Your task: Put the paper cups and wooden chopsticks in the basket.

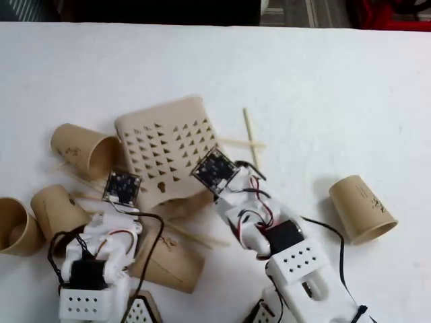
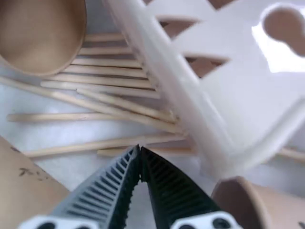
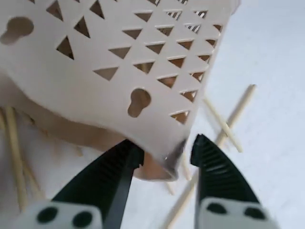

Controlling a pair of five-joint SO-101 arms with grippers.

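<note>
Overall: bright, even, soft light, seemingly fr overhead; no hard beams.
Bench (image 1: 323, 74): white top nearly washed out in the high view, v. little texture left.
Shadows: faint, soft-edged; pale one by the paper cup (image 1: 360, 208) on the right, thin ones by the chopsticks (image 3: 233, 114) in right wrist view.
Glare: strongest on the basket (image 2: 228, 95) around the keyhole cutout in left wrist view, surface there blown white.
Dim spots: underside of basket wall; dark strip of room beyond bench's far edge.

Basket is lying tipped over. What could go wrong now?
The right gripper has its fingers either side of the basket edge; it may slip off or swing onto the chopsticks. The left gripper, shut just above those chopsticks, could scatter them or bump the paper cup nearby.
</note>
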